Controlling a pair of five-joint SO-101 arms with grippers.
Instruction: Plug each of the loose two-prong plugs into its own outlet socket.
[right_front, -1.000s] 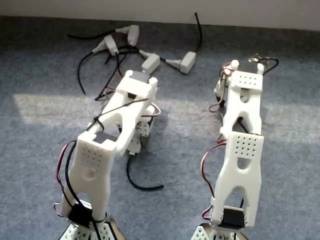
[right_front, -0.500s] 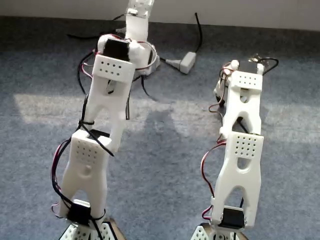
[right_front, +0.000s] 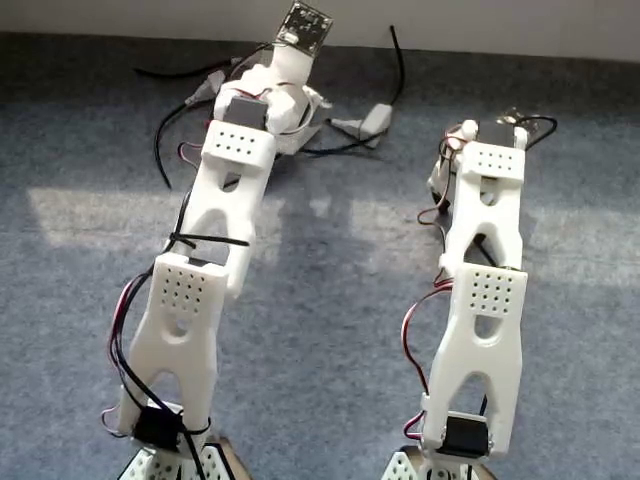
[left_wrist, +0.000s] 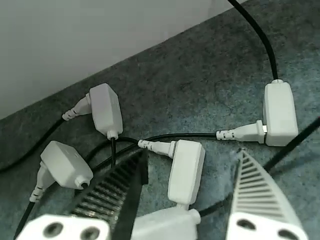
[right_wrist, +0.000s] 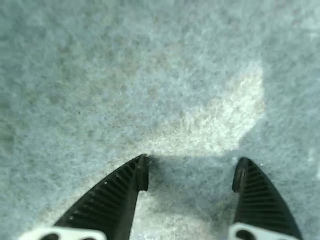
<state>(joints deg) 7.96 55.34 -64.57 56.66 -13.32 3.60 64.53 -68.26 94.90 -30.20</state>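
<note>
Your left tool (left_wrist: 192, 155) hangs wide open with nothing in it, its jaws straddling the white rectangular plastic plug block (left_wrist: 186, 167), which lies flat on the grey carpet-like surface (left_wrist: 210, 65). That placement looks deliberate. The block sits right between the fingertips, so closing the tool should catch its two long flanks.

Its long axis runs out along the tool's reach, nearly parallel to the jaws. Its ribbed cord sleeve leaves sideways at the far end, toward the darker jaw. At the near end, under the tool, it meets a white moulded piece (left_wrist: 162, 225) — I can't tell whether the two are mated or merely touching.

Outside the paler jaw, well apart, lies a second white block on a black cord (left_wrist: 279, 114). Beyond the darker jaw lie a squarish white plug head (left_wrist: 106, 109) and a rounder white plug head (left_wrist: 64, 165).

Your right tool (right_wrist: 190, 175) is also spread open and empty over bare surface — parked out of the way, I'd judge.
</note>
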